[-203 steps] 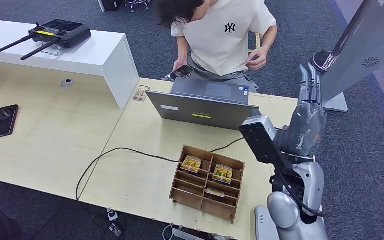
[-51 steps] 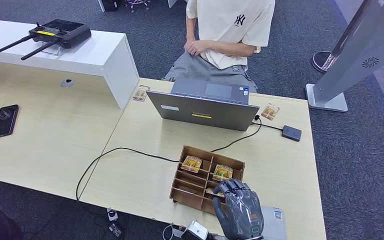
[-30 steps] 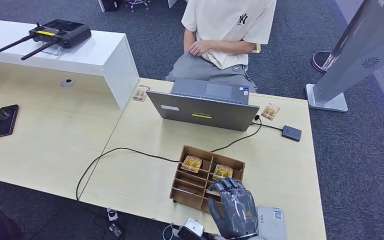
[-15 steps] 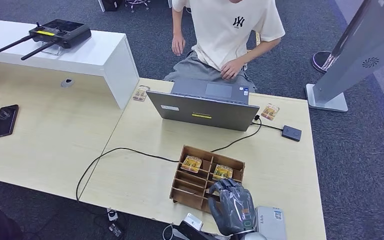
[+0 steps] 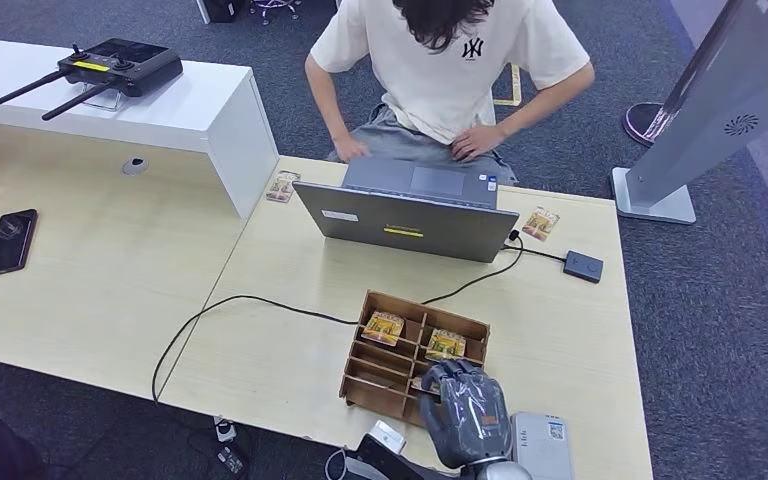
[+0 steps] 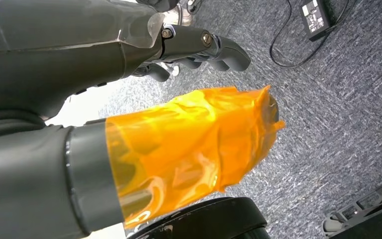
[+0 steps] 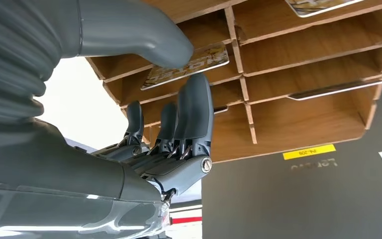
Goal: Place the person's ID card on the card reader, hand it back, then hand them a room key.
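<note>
The right robot hand (image 5: 463,412) sits at the near right corner of the wooden card organizer (image 5: 415,364) on the light tabletop (image 5: 280,350). In the right wrist view, its thumb (image 7: 144,37) presses on a yellow-printed room key card (image 7: 191,63) lying in one of the compartments, while its fingers (image 7: 194,112) stand straight just under the card — touching it, not plainly gripping it. Two more key cards (image 5: 383,326) lie in the organizer's far compartments.

The left robot hand (image 6: 179,129) hangs over grey carpet, its thumb wrapped in orange film and its dark fingers curled in with nothing between them.

Beyond the organizer stands an open grey laptop (image 5: 405,210), and a person in a cream T-shirt (image 5: 450,60) leans over it with both hands on their lap. The ID card (image 5: 540,222) lies on the tabletop right of the laptop, near the small black card reader (image 5: 583,266) but apart from it — a cable runs from the reader toward the laptop.
</note>
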